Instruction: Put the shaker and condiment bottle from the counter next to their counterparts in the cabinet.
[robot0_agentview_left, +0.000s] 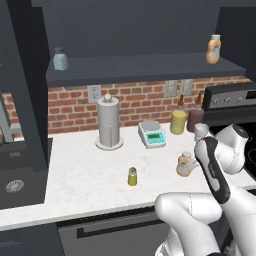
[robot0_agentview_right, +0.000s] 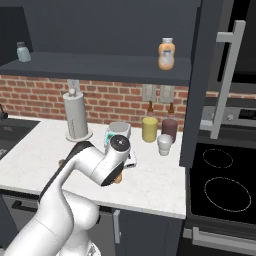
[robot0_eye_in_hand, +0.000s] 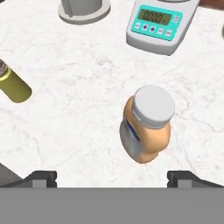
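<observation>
Seen from the hand camera, the gripper is hanging spread to its widest with nothing between its tips, short of the condiment bottle, which is ahead and a little right of the fingertips, standing upright on the counter with bare marble ringing it on every side. At ten o'clock from that bottle the shaker is sitting well apart, with open worktop between them. Toward twelve o'clock the scale is lying near, and the paper-towel holder is standing at eleven o'clock. Farther back, in the left base view, the cabinet shelf edge is running above the brick wall, carrying the blue-grey shaker at its left and the orange counterpart bottle at its right.
</observation>
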